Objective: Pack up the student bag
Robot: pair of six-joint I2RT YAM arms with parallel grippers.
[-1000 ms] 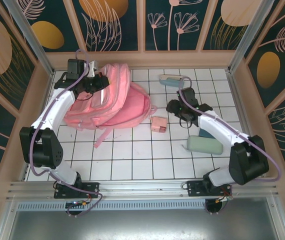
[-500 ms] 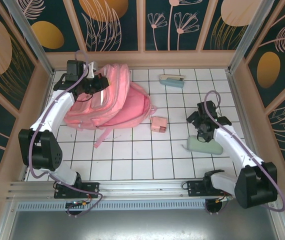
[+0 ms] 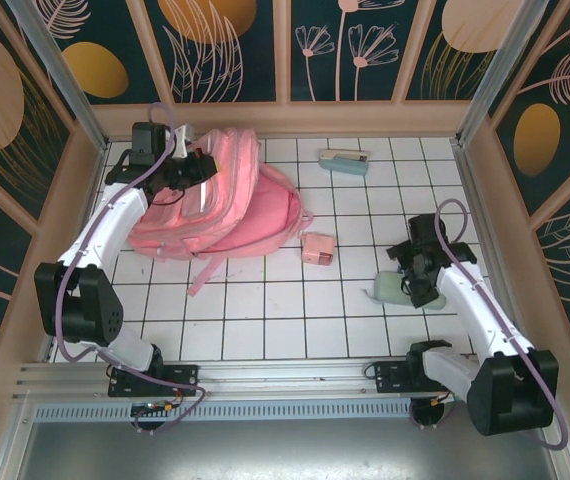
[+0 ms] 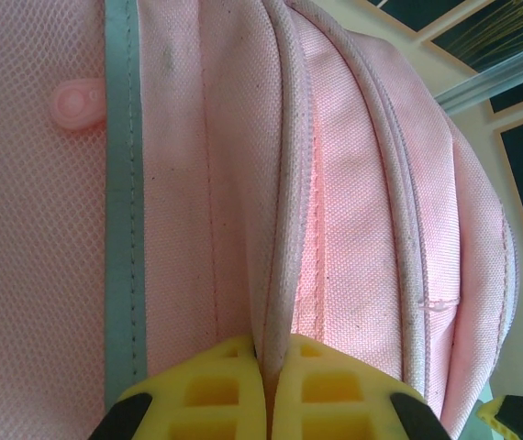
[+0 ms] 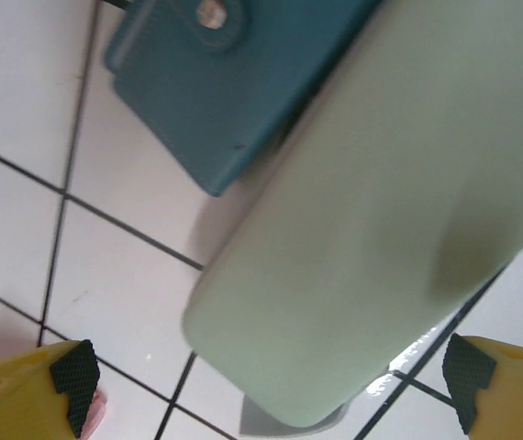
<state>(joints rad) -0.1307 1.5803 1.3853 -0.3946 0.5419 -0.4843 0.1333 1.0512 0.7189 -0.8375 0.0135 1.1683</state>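
At the far left of the tiled table (image 3: 265, 310), the student bag (image 3: 235, 205) lay slumped on its side. The left gripper (image 3: 201, 166) sat at the bag's far top edge, jaws pressed together on a raised fold of the pink fabric beside a zipper line (wrist view: left gripper (image 4: 263, 367), student bag (image 4: 353, 183)). No opening into the bag could be made out. Just right of the bag lay a small pink box (image 3: 316, 248). Further right and toward the back lay a teal case (image 3: 344, 160). Well to the right of the bag, the right gripper (image 3: 410, 285) hung over a pale green case (image 3: 387, 289), jaws spread wide to either side of it and gripping nothing. Judgement: packing barely begun, with all four items outside the bag. Left to do: open the bag and load each item.
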